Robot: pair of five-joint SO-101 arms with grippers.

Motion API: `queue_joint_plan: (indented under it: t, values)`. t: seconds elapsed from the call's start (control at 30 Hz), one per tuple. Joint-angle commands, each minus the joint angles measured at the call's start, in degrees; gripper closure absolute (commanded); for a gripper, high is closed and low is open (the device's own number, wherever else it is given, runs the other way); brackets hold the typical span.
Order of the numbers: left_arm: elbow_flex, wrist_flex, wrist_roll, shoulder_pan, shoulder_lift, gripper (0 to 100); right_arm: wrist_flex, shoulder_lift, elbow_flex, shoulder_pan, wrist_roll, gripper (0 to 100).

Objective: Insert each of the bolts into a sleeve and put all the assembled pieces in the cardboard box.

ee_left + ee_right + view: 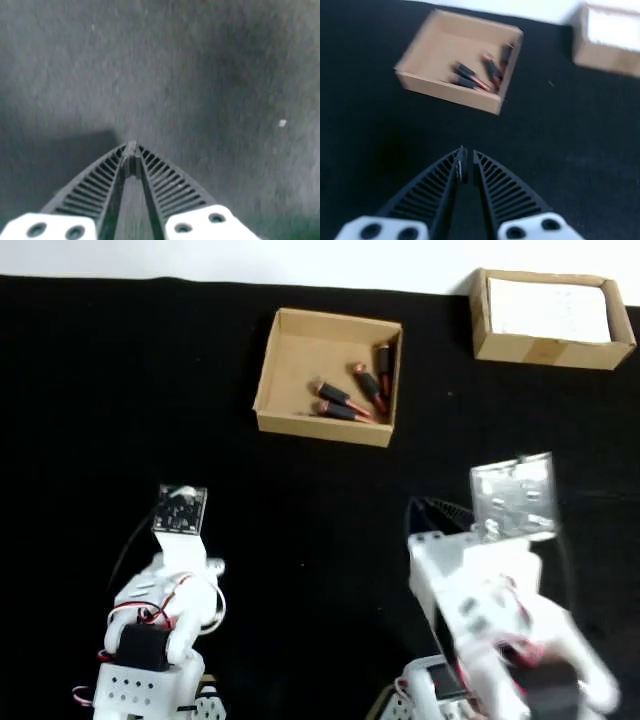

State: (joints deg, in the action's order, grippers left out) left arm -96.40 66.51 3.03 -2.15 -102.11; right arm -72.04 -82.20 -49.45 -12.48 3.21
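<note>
The cardboard box (278,358) stands on the black cloth at the back centre, with several black sleeves holding copper-tipped bolts (348,400) lying inside near its right wall. In the right wrist view the same box (427,47) with the assembled pieces (475,77) lies ahead of my right gripper (467,162), whose black ribbed fingers are shut and hold nothing. My left gripper (131,152) is shut too, pointing down at bare black cloth. In the high view the left arm (165,590) is folded back at the front left and the right arm (490,580) is raised at the front right.
A second cardboard box (550,318) with a white sheet inside stands at the back right corner. The black cloth (150,390) covers the table; its far edge meets a white surface. A small light speck (282,123) lies on the cloth near the left gripper.
</note>
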Motion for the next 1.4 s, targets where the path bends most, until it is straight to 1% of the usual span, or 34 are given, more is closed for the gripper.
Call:
queue_joint_plan:
  t: [0.0, 0.07, 0.13, 0.23, 0.3, 0.4, 0.5, 0.63, 1.37]
  values:
    - [-0.84, 4.04, -0.18, -0.31, -0.31, 99, 11.74, -8.04, -23.52, 5.49, -0.09, 99.1]
    - [-0.84, 7.38, -0.18, -0.31, -0.66, 99, 15.96, -12.0, -33.19, 7.34, -0.26, 99.1]
    - [-0.84, 9.05, -0.18, -0.22, -0.75, 99, 17.19, -15.96, -40.66, 8.75, -0.26, 99.1]
    - [-0.84, 9.05, -0.18, -0.22, -0.75, 99, 14.99, -21.49, -47.34, 9.27, -0.26, 99.1]
    - [-0.84, 9.05, -0.18, -0.22, -0.75, 99, 10.33, -23.16, -49.36, 9.19, -0.26, 99.1]
    - [-0.84, 9.05, -0.18, 0.22, -0.75, 99, 4.26, -22.46, -50.42, 9.01, -0.35, 99.1]
    - [-0.84, 9.05, 0.0, 3.21, -0.75, 99, 0.57, -22.37, -51.91, 9.27, -0.35, 99.1]
    - [-0.84, 9.05, 0.0, 4.62, -0.75, 99, 0.84, -22.37, -53.49, 9.27, -0.09, 99.1]
    - [-0.84, 9.05, 0.0, 4.62, -0.75, 99, 0.84, -22.37, -53.49, 9.27, 0.0, 99.1]
